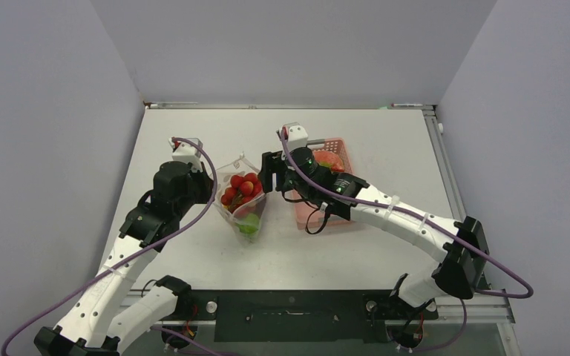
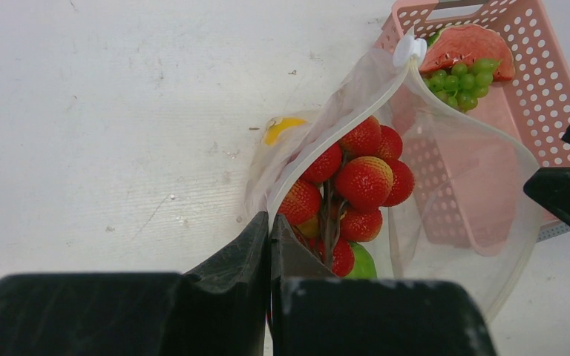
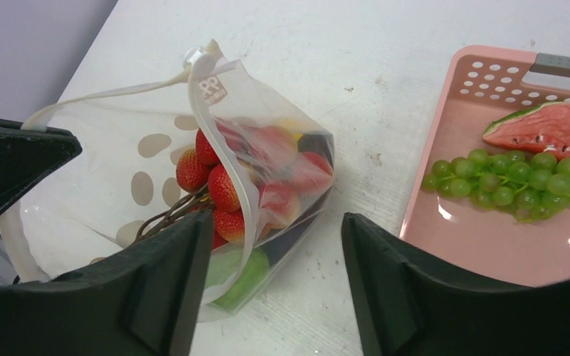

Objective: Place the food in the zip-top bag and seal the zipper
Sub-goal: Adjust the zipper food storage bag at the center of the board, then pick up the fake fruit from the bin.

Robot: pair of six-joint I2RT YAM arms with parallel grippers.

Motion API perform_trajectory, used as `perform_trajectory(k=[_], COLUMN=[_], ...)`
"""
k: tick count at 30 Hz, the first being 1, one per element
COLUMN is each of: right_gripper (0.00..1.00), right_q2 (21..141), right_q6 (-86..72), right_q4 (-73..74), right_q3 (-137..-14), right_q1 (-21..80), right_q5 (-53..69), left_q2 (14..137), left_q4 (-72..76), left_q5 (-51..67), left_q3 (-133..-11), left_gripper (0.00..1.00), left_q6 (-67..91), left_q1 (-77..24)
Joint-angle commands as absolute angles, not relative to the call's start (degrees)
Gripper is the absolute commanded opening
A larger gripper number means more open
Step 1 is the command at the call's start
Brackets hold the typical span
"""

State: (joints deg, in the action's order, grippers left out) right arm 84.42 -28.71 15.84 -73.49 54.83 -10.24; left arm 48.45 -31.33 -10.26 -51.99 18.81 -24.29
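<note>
The clear zip-top bag (image 1: 243, 202) stands open at mid-table. It holds a cluster of red strawberry-like fruit (image 2: 364, 182), a green piece (image 2: 365, 263), a yellow piece (image 2: 282, 127) and a dark purple piece (image 3: 313, 144). My left gripper (image 2: 270, 226) is shut on the bag's zipper strip (image 2: 341, 126) at its left edge and holds the mouth up; it also shows in the top view (image 1: 212, 185). My right gripper (image 3: 276, 217) is open and empty, just right of the bag, its left finger against the bag's mouth; it also shows in the top view (image 1: 271, 172).
The pink slotted basket (image 1: 339, 148) sits right of the bag, partly under my right arm. It holds a watermelon slice (image 3: 557, 130) and green grapes (image 3: 519, 178). A white slider (image 2: 410, 49) sits at the zipper's far end.
</note>
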Motion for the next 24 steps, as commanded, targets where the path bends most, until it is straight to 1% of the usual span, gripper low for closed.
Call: perform_trajectory(k=[1,4,7,15,24], right_gripper=[0.69,0.75,0.77,0.81,0.81], right_q2=[80.3,78.9,77.3,75.7,77.5], right_q6=[-26.8,-26.0,-25.3,-25.1,-28.6], right_q4=[15.7,16.8,18.0,20.4,20.0], right_q3=[-77.5,-77.6,-77.2,-74.3,-68.8], right_q1=[54.9,54.5,54.1,51.2,45.3], right_q5=[-13.9,-16.9,-19.8,-25.9,-26.3], left_q2=[48.0,47.9,47.9,47.9,47.7], left_q4=[-28.6,-28.5,-28.6,-28.4,-28.4], left_q5=[-9.4,-9.3,-9.1,-9.0,-8.9], left_q3=[-52.8,-52.7,-52.8,-52.8,-52.8], left_gripper=[0.0,0.0,0.0,0.0,0.0], left_q6=[18.6,18.6,18.6,18.7,18.7], left_q1=[-24.3,-24.3,-24.3,-24.3,-24.3])
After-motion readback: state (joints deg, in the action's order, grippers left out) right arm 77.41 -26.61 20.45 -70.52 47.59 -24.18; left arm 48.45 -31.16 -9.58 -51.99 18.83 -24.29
